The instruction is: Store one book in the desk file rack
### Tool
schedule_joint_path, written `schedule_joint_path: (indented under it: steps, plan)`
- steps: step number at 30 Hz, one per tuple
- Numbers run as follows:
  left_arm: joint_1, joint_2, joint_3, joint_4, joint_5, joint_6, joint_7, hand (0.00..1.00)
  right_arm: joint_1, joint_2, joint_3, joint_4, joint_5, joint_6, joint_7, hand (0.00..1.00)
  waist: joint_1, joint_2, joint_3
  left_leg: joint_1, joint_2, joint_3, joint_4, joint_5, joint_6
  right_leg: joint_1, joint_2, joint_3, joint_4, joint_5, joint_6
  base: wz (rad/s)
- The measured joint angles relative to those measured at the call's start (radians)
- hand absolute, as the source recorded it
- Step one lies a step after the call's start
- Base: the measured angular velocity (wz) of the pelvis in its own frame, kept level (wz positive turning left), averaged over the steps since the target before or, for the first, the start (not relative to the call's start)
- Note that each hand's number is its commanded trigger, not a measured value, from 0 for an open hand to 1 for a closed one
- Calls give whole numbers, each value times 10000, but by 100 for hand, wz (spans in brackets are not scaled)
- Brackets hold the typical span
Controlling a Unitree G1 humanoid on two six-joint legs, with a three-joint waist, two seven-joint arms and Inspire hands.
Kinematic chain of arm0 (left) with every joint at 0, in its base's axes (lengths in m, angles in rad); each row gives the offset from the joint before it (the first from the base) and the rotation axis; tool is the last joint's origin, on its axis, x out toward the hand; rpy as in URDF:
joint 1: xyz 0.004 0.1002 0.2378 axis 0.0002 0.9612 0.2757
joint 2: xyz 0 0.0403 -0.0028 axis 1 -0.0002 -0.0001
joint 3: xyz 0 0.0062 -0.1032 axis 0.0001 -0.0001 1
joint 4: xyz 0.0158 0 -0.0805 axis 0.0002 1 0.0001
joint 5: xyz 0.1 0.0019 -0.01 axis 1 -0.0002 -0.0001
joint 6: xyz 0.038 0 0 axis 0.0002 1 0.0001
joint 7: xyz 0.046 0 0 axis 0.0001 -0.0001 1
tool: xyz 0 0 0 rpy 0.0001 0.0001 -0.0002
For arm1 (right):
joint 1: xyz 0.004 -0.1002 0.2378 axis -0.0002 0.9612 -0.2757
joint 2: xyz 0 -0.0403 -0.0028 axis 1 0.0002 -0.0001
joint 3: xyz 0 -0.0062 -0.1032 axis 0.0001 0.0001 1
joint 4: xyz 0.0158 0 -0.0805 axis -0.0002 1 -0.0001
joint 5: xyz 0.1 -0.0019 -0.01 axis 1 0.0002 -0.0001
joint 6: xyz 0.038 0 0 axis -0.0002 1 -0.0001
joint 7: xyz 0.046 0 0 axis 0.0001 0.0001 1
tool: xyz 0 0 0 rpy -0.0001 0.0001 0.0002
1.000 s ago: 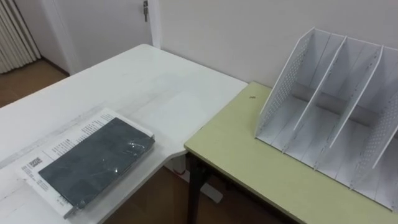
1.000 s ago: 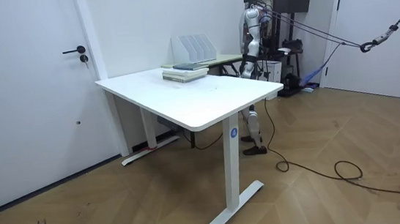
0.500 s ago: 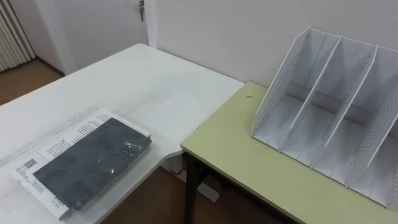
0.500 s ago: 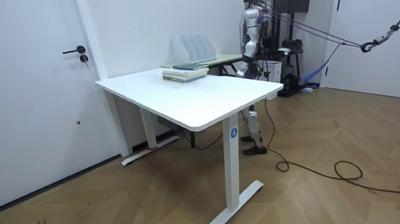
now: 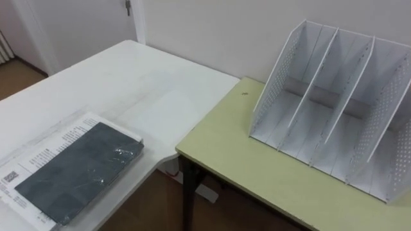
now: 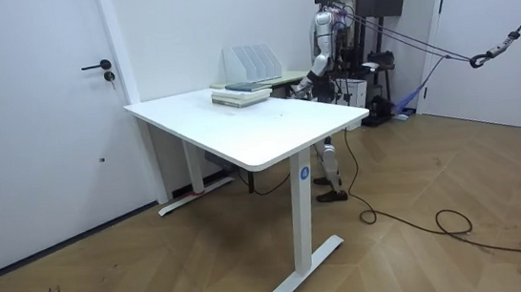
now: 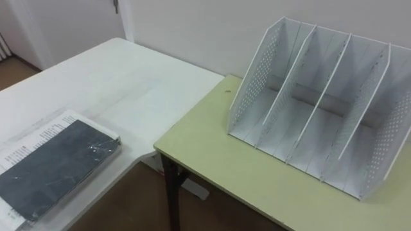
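Distance in the room view leaves the robot small. It stands at the far side of the white table [image 6: 239, 119], beside the green desk [image 5: 237, 154]. One arm is bent forward and down, and its hand [image 6: 304, 85] hangs low near the desk's edge. Which arm this is cannot be told, nor whether the hand is apart or closed, and the other hand is no clearer.

Seen from the head, two books lie stacked flat on the white table at lower left, their near end cut off by the frame. The dark book [image 5: 77, 170] is on top under glinting film. The white printed book [image 5: 48, 146] beneath shows as a strip along its far side.

One file rack [image 5: 302, 128] stands upright on the green desk against the wall, well apart from the books. It has five panels, the outer two perforated, making four slots, all empty.
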Motion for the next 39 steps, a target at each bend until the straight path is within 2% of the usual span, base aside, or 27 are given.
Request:
schedule_joint_path:
  steps: [3, 5, 7, 8, 10, 11, 14, 16, 17, 18, 19, 23, 25, 30, 39]
  plan:
    - [-66, 26, -316, -750, 112, -26, 8, 0, -55, 4, 73, 32, -1, -149, -18, 0, -54, 43, -18, -19, 6, -40, 3, 0, 0, 3, -2, -41, -2, 1, -1, 3]
    - [26, 237, -584, -1881, 264, -10, 7, 0, -61, 0, 83, 35, 1, -221, -20, 0, -136, 39, 4, -50, 4, -108, 11, 4, -1, -22, -18, -137, -2, 0, -1, 12]
    - [68, 434, -718, -2678, 331, -38, 25, 0, -84, -4, 96, 35, -2, -219, -38, 0, -136, 44, 0, -44, 12, -134, 10, 5, 0, -7, -20, -136, -3, -1, -2, 2]
    - [68, 469, -731, -2850, 383, -56, 72, 0, -98, -3, 97, 38, -6, -219, -38, 0, -146, -9, 26, -39, 15, -134, 7, 5, 0, -2, -20, -132, -2, -1, -2, 0]
    - [75, 488, -700, -3194, 893, -167, 401, 0, -137, 2, 128, 81, 13, -230, -18, 0, -134, 17, -1, -50, 21, -183, 6, 5, 2, 57, -26, -139, -9, -1, 0, 2]
    - [80, 519, -696, -3526, 1240, -165, 482, 0, -146, 0, 125, 150, 14, -256, 7, 0, -151, 78, -40, -54, 16, -217, 21, 6, 1, 14, -25, -175, -17, -1, 0, 6]
    - [279, 700, -624, -4791, 1661, -285, 1171, 0, -99, -1, 119, 131, 15, -274, 104, 0, -129, 21, -45, -108, 11, -266, 59, 6, 1, 7, -27, -262, -28, 0, -1, 8]
    - [292, 717, -516, -5301, 1794, -453, 1659, 0, -90, -2, 117, 126, 15, -326, 189, 0, -97, 7, -44, -124, 12, -293, 59, 6, 1, 20, -34, -286, -28, 0, 0, 5]
    - [293, 721, -423, -5546, 1831, -546, 1951, 0, -88, 2, 109, 122, 24, -331, 209, 0, -74, 34, -76, -182, 14, -326, 65, 6, 1, 55, -41, -384, -27, 0, 0, 7]
    - [293, 722, -365, -5624, 1874, -610, 2088, 0, -85, 2, 109, 122, 23, -331, 211, 0, -75, 14, -69, -189, 14, -355, 69, 6, 1, 63, -45, -408, -27, 0, 0, 10]
    - [302, 750, -271, -5752, 2001, -669, 2351, 0, -66, 5, 90, 123, 37, -332, 211, 0, -77, 41, -97, -195, 13, -403, 87, 6, 1, 79, -32, -412, -27, 0, 0, 9]
    - [390, 1169, -232, -6589, 2490, -671, 2929, 0, -5, 3, 23, 178, 156, -340, 218, 0, 16, 56, -106, -197, 10, -495, 172, 6, 1, 46, -17, -431, -37, 0, -1, 6]
    - [422, 1258, -174, -6867, 2493, -742, 3274, 0, -12, 3, 20, 215, 189, -349, 218, 0, 27, 90, -108, -191, 6, -514, 182, 6, 1, 68, -21, -441, -38, 0, -1, 2]
    - [456, 1233, -103, -7182, 2876, -911, 3886, 0, -11, -1, 39, 318, 220, -352, 227, 0, 40, 147, -95, -203, -3, -576, 208, 6, 1, 82, -35, -498, -41, 1, -2, 2]
    - [666, 1242, -1, -7179, 2876, -919, 4493, 0, 18, -6, 40, 339, 216, -345, 179, 0, 90, 180, -119, -194, -97, -830, 216, 10, -3, 216, -34, -695, -168, 5, -7, 6]
